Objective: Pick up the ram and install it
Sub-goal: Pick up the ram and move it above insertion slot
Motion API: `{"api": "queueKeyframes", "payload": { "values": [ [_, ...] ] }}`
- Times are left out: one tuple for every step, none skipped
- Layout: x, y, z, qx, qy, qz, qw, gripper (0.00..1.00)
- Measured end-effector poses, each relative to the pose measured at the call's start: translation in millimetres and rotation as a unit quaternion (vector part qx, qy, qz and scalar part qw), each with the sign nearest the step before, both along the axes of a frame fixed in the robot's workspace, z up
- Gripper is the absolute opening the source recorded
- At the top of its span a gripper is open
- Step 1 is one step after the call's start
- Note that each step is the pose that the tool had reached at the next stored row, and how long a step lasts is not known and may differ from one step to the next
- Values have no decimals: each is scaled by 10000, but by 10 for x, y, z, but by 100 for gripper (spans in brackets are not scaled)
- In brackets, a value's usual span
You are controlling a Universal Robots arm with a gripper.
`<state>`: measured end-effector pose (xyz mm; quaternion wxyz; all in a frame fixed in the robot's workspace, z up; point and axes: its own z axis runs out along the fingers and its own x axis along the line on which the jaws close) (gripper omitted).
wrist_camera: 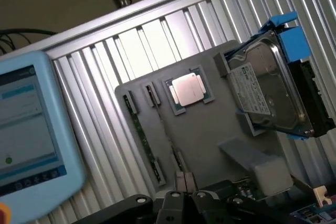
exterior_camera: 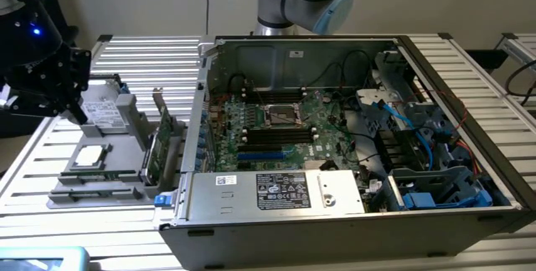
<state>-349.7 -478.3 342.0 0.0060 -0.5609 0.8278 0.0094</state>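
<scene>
A thin green ram stick (wrist_camera: 140,137) stands on edge in a slot of the grey holder tray (wrist_camera: 210,140); in the exterior view the ram (exterior_camera: 95,175) lies along the tray's near end. A second narrow stick (exterior_camera: 89,191) sits just in front of it. My gripper (exterior_camera: 75,113) hangs high over the tray, to the side of the hard drive, well above the ram. In the wrist view my gripper (wrist_camera: 183,182) has its fingertips together with nothing between them. The open computer case (exterior_camera: 209,95) holds the motherboard with its black memory slots (exterior_camera: 277,136).
On the tray lie a processor (wrist_camera: 188,88), a hard drive (wrist_camera: 268,93) in a blue bracket and an upright expansion card (exterior_camera: 159,152). A light-blue tablet (wrist_camera: 31,129) lies beside the tray. Cables and a drive cage (exterior_camera: 435,189) crowd the case toward the exterior view's right.
</scene>
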Motion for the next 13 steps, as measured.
{"api": "queueKeyframes", "payload": {
  "values": [
    [0, 0, -1, 0, -11, 93, 10000, 11],
    [0, 0, -1, 0, -21, 182, 9998, 11],
    [0, 0, -2, 0, -32, 273, 9996, 11],
    [0, 0, -2, 0, -42, 360, 9993, 11],
    [0, 0, -3, 0, -53, 452, 9990, 11],
    [0, 0, -4, 0, -65, 542, 9985, 11],
    [0, 0, -4, 0, -75, 640, 9979, 11],
    [0, 0, -5, 1, -83, 727, 9973, 11],
    [0, 0, -5, 1, -88, 822, 9966, 11],
    [0, 0, -5, 1, -90, 907, 9958, 11],
    [0, 0, -5, 2, -92, 1001, 9949, 11],
    [0, 0, -6, 3, -94, 1090, 9940, 11],
    [0, 0, -6, 3, -96, 1177, 9930, 11]
  ]
}}
